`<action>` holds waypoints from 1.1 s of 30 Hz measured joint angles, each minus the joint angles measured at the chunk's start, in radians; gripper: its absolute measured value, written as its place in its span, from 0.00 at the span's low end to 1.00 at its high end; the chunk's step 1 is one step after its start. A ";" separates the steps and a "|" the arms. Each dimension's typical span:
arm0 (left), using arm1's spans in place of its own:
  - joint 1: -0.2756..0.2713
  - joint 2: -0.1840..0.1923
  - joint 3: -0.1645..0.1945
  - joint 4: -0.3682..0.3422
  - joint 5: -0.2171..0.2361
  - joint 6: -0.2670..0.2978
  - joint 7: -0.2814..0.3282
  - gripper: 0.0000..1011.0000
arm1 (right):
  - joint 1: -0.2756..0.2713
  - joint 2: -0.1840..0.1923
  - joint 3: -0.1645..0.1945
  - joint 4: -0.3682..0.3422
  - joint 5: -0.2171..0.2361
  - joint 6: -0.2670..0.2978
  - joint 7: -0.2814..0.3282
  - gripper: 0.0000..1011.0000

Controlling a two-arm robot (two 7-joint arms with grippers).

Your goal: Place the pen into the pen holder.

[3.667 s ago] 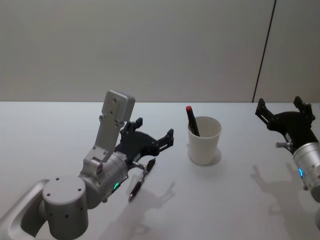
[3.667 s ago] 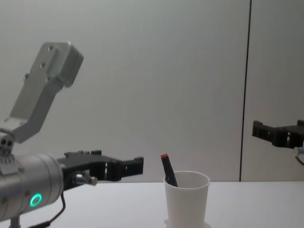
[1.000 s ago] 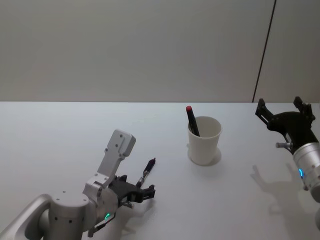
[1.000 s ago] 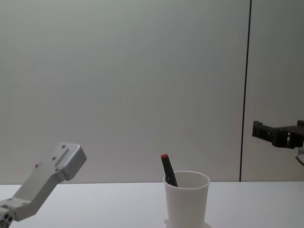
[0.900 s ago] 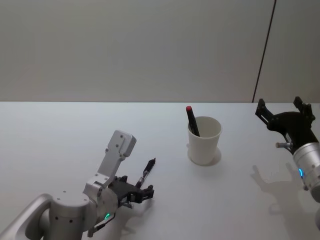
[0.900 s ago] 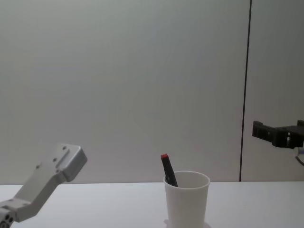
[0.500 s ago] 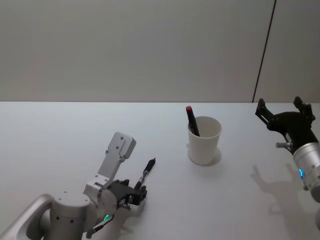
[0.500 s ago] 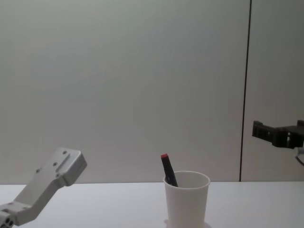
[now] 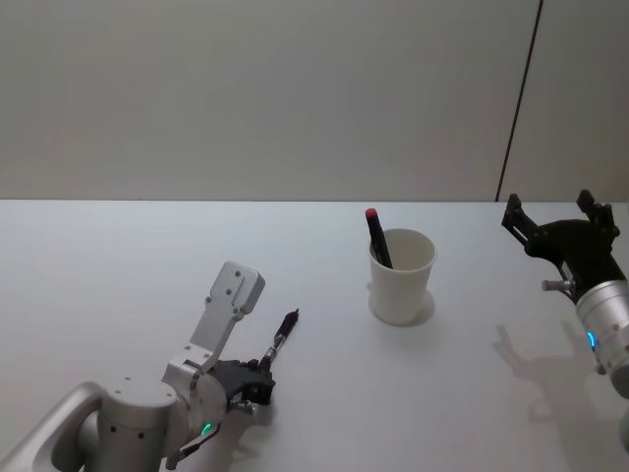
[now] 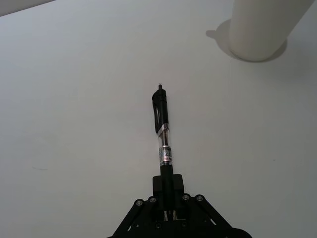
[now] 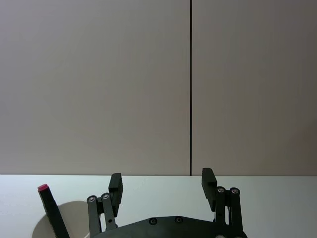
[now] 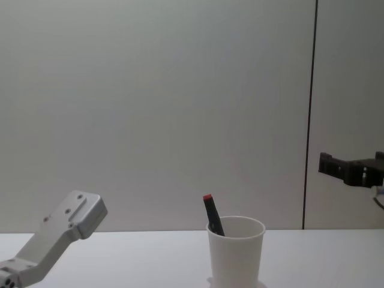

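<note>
A dark pen [image 9: 281,338] [image 10: 162,134] lies low over the white table, its tip toward the pen holder [image 9: 401,277] [image 12: 236,252]. That holder is a white paper cup standing upright, and a red-capped pen [image 9: 376,237] [image 12: 211,213] leans inside it. My left gripper [image 9: 256,382] [image 10: 167,181] sits at the table's near left, shut on the dark pen's near end. I cannot tell whether the pen touches the table. Off to the right of the cup, my right gripper [image 9: 560,230] [image 11: 162,185] hovers open and holds nothing.
The white table [image 9: 118,256] stretches bare between the pen and the cup [image 10: 261,29]. A grey wall with a dark vertical seam [image 9: 519,98] closes the back. My left arm's grey link [image 12: 60,237] rises at the lower left in the chest view.
My left gripper came down to the table, straddled the pen with open fingers, then shut on its near end. The pen's tip shifted slightly left. The right arm stayed still.
</note>
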State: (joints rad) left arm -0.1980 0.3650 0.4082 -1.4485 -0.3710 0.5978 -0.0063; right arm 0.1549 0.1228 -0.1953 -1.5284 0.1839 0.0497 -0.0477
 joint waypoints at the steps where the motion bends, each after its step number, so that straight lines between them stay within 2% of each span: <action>1: 0.000 0.000 0.000 0.001 0.001 0.000 0.000 0.13 | 0.000 0.000 0.000 0.000 0.000 0.000 0.000 0.99; 13: 0.004 -0.002 -0.003 0.001 0.014 -0.005 -0.001 0.12 | 0.000 0.000 0.000 0.000 0.000 0.000 0.000 0.99; 18: 0.011 0.000 -0.005 -0.010 0.021 -0.028 0.006 0.12 | 0.000 0.000 0.000 0.000 0.000 0.000 0.000 0.99; 33: 0.049 0.014 -0.010 -0.067 0.057 -0.174 0.061 0.12 | 0.000 0.000 0.000 0.000 0.000 0.000 0.000 0.99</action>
State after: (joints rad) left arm -0.1491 0.3792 0.3977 -1.5154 -0.3141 0.4238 0.0552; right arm 0.1550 0.1228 -0.1953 -1.5284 0.1839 0.0497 -0.0477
